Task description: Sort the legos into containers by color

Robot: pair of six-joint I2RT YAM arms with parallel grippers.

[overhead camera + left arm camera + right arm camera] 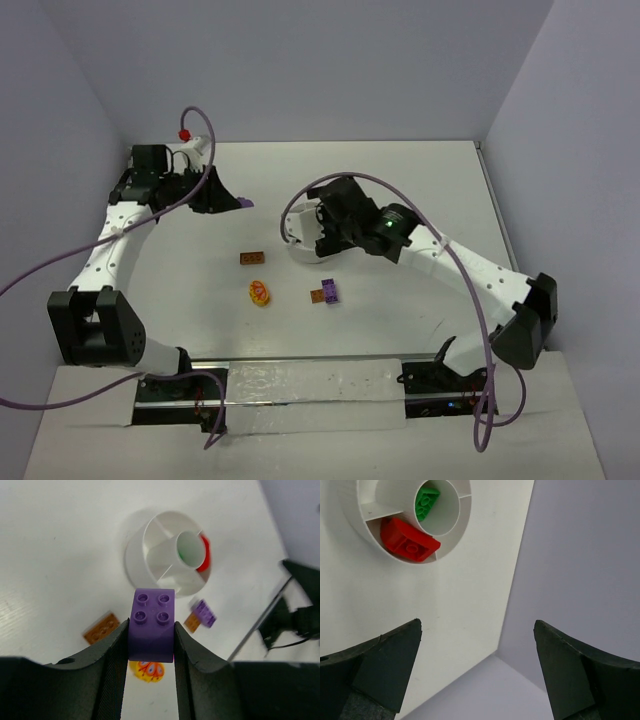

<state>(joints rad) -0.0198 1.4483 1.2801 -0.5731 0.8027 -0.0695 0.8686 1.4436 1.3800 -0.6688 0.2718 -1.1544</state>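
Large purple brick (pixel 152 611), studs up, is clamped between the left jaws, one finger pressed on each side. In the top view this arm is at the far-left back of the tabletop (pixel 400 180), well apart from the white round dish (pixel 137 555).

The right jaws stand wide apart with nothing between them. In the top view the right arm (pixel 440 250) reaches over the dish and covers part of it. In its wrist view the dish is up and to the left of the gap.

In the dish:
- green brick (pixel 427 502) in the round centre well
- red brick (pixel 410 539) in a wedge compartment just beside the well, lying tilted
- the other wedges that can be seen look bare

Loose on the tabletop, near side of the dish:
- flat brown-orange brick (pixel 252 258), to the dish's left
- round yellow-and-red piece (pixel 260 293), nearer the arm bases and close to the brown-orange one but apart from it
- small purple brick (pixel 330 291) with a small orange brick (pixel 318 295) just beside it, possibly touching; both too small or blurred to tell
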